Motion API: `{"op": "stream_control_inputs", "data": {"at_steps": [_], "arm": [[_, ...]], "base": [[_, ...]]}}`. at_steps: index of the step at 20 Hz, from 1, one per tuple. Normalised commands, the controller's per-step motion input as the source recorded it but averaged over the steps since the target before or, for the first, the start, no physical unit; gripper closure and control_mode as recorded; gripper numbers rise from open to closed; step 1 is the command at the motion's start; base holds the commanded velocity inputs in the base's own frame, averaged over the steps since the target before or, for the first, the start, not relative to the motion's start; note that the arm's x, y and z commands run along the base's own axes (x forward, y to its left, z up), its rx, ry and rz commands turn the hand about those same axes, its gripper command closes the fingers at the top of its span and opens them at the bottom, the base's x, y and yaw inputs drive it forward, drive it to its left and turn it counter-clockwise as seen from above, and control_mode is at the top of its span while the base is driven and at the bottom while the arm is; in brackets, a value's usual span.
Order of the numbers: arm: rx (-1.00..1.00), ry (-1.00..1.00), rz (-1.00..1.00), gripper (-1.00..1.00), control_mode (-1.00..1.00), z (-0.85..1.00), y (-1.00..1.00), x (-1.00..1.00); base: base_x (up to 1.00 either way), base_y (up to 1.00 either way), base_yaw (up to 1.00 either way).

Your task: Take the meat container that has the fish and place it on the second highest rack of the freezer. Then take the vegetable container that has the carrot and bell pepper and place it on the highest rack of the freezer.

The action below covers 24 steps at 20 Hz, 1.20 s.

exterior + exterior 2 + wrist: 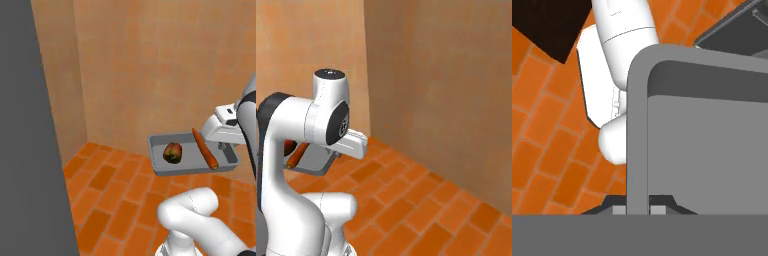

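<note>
Orange brick floor (pixel 107 185) w/ tan walls; grey freezer (pixel 25 150) side far left of the tool. Tool (pixel 638 207) is clamped on the rim of the grey tray (pixel 187 165), held in air. Carrot (pixel 205 148) lies nearest the tool, bell pepper (pixel 172 152) further out.

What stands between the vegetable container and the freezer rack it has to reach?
Nothing visible. The gripper holds the vegetable container by its rim, above the brick floor, carrot and bell pepper inside. No freezer rack can be made out.
</note>
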Motion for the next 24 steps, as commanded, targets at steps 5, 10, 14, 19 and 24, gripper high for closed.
{"op": "stream_control_inputs", "data": {"at_steps": [5,10,14,19,24], "arm": [[0.0,0.0,0.0,1.0,1.0,0.0,0.0,0.0],[0.0,0.0,0.0,1.0,1.0,0.0,0.0,0.0],[0.0,0.0,0.0,1.0,1.0,0.0,0.0,0.0],[0.0,0.0,0.0,1.0,1.0,0.0,0.0,0.0],[0.0,0.0,0.0,1.0,1.0,0.0,0.0,0.0]], "base": [[0.0,-0.02,0.65],[0.0,-0.01,0.62],[-0.06,0.0,0.67],[-0.21,-0.04,0.67],[0.21,0.16,0.38]]}}
